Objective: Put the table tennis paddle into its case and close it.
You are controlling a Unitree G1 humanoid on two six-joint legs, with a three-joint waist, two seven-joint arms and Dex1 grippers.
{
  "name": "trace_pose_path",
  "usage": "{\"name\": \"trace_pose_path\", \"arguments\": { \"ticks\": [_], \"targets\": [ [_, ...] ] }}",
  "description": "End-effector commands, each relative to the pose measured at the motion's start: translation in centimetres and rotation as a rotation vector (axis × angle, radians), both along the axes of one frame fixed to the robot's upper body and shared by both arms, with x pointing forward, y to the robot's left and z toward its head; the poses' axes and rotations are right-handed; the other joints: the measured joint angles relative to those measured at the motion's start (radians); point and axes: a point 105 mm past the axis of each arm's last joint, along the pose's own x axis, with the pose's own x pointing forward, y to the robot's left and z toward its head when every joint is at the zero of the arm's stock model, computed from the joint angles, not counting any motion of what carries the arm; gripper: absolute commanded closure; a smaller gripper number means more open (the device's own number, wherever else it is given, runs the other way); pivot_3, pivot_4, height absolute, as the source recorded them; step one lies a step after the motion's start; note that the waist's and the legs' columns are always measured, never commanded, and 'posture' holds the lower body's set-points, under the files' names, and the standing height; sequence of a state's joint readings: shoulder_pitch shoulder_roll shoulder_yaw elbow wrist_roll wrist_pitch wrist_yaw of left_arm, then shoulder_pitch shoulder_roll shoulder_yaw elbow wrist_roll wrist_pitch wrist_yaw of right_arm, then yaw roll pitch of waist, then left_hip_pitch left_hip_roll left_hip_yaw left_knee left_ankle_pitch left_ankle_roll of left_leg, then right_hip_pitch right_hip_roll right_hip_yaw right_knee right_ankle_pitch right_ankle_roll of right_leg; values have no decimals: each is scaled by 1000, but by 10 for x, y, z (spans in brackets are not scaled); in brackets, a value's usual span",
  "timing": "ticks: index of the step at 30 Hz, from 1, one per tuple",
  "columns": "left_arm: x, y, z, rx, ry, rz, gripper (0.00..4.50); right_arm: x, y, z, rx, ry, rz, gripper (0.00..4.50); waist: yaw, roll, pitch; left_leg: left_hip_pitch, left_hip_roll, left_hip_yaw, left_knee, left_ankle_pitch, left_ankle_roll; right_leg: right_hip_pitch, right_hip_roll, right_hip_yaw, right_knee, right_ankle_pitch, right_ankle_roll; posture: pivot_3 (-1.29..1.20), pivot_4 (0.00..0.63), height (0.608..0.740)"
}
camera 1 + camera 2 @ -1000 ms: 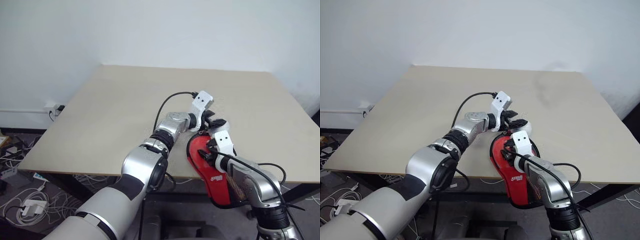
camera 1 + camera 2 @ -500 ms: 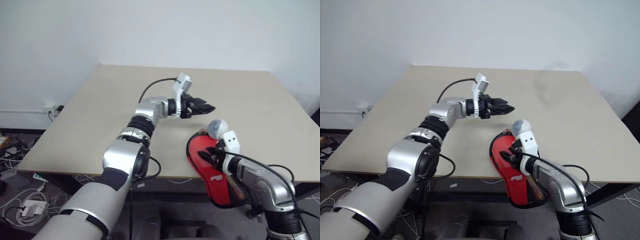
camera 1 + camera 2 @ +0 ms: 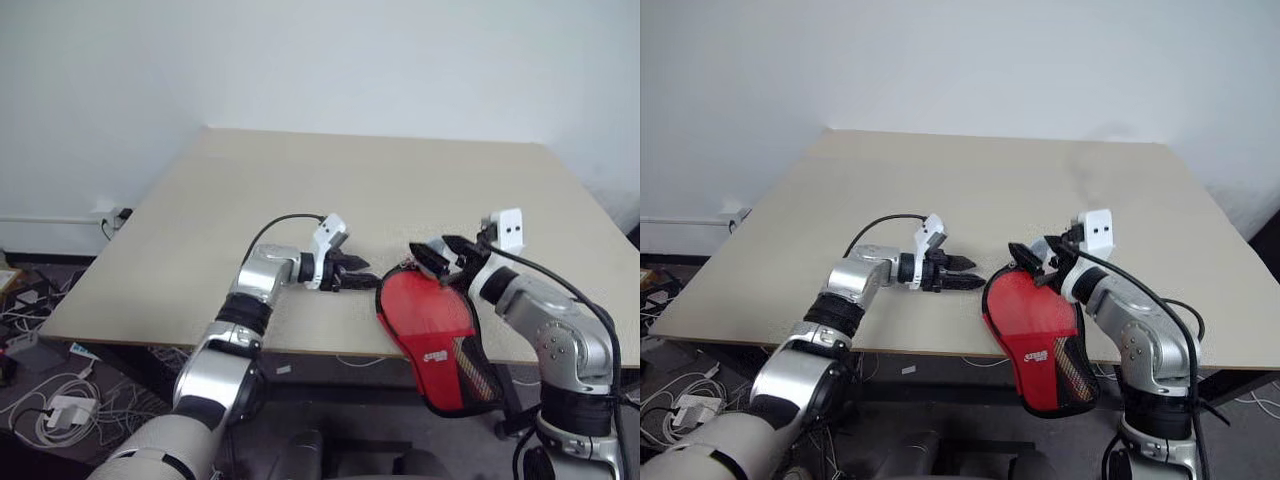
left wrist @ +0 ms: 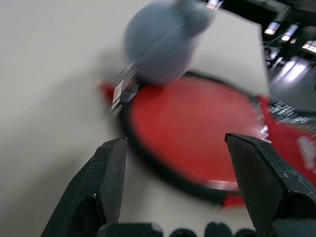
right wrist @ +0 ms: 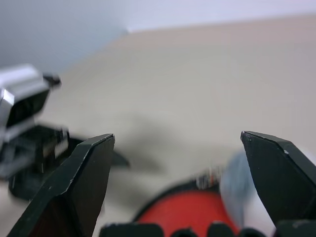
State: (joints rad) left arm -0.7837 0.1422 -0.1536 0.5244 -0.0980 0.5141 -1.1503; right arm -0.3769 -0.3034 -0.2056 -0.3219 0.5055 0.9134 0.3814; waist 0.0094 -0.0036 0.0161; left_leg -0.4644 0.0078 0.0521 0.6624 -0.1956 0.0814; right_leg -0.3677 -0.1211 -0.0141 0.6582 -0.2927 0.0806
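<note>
- The case (image 3: 440,335) lies at the near edge of the table (image 3: 300,190), on the robot's right side; its round red end rests on the tabletop and its narrower end, with the white logo and a mesh panel, hangs out past the edge.
- The case's black zipper rim runs around the red panel. Whether the zip is fully shut cannot be told.
- In the left wrist view a round red face with a dark rim lies flat on the table, with a blurred grey shape at its far side. Whether that red face is the paddle or the case panel cannot be told.
- The left gripper (image 3: 355,277) sits low over the table just left of the case's round end, pointing toward it. Its two black fingers (image 4: 106,182) stand well apart with nothing between them, and they are not touching the case.
- The right gripper (image 3: 437,259) is above the far end of the case, pointing left toward the other gripper. Its fingers (image 5: 81,182) are spread wide and hold nothing.
- The two grippers face each other across the top of the case, near one another but apart.
- A black cable (image 3: 275,225) loops from the left wrist over the table.
- Cables and a power strip (image 3: 60,410) lie on the floor at the left, below the table.
</note>
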Motion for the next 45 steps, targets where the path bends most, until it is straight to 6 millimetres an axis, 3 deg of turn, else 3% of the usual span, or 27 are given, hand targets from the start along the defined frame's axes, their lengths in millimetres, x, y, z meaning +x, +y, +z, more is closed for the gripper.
{"name": "trace_pose_path", "arguments": {
  "ticks": [1, 5, 8, 11, 18, 25, 32, 38, 45],
  "targets": [
    [-17, -27, 16, -43, -38, -73, 1140, 15, -15, 5, -47, -20, -83, 15, 0, 0, 0, 0, 0, 0, 0, 0, 0, 0, 0, 0, 0, 0, 0, 0, 0, 715],
    [-34, -43, 1, 14, -31, -124, 1140, 24, -23, -4, -112, 14, -130, 15, -5, 2, 0, 0, 0, 1, 0, 1, 0, 0, 0, 1, 0, 0, 0, 0, 0, 715],
    [-43, -61, -24, 56, 36, -99, 1140, 35, -30, -21, -234, 69, -208, 15, -7, 3, 0, 1, 0, 1, -1, 1, 0, 0, 1, 1, 0, 0, 0, 0, 0, 715],
    [-42, -71, -50, 139, 2, -47, 1140, 39, -26, -24, -224, 91, -217, 15, -6, 4, 0, 1, 0, 1, 0, 0, 1, 0, 1, 1, 0, 0, 0, 0, 0, 715],
    [-30, -81, -79, 245, -123, 36, 1140, 40, -17, -36, -177, 163, -200, 15, 0, 4, -1, 2, 0, 0, 1, -2, 5, 3, 0, 0, -1, 0, 0, 0, 0, 715],
    [-30, -73, -79, 229, -106, 27, 1140, 43, -14, -38, -143, 189, -202, 15, -3, 6, -2, 3, 0, 0, 0, -2, 4, 3, 0, 0, -1, 0, 0, 0, 0, 715],
    [-31, -57, -85, 251, -90, 45, 1140, 60, 1, -26, -111, 161, -184, 15, -12, 9, -3, 3, 1, 1, -1, -2, 4, 2, 1, 1, 0, 0, 0, 0, 0, 715],
    [-36, -52, -85, 249, -75, 54, 1140, 84, 9, -33, -121, 173, -205, 15, -13, 9, -3, 4, 1, 1, -2, 1, 0, 2, 2, 1, 0, 0, 0, 0, 0, 715],
    [-33, -50, -83, 251, -75, 82, 1140, 98, 23, -49, -211, 177, -183, 15, -14, 10, -4, 4, 1, 1, -2, 2, -2, 2, 2, 1, 0, 0, 0, 0, 0, 715]
  ]
}}
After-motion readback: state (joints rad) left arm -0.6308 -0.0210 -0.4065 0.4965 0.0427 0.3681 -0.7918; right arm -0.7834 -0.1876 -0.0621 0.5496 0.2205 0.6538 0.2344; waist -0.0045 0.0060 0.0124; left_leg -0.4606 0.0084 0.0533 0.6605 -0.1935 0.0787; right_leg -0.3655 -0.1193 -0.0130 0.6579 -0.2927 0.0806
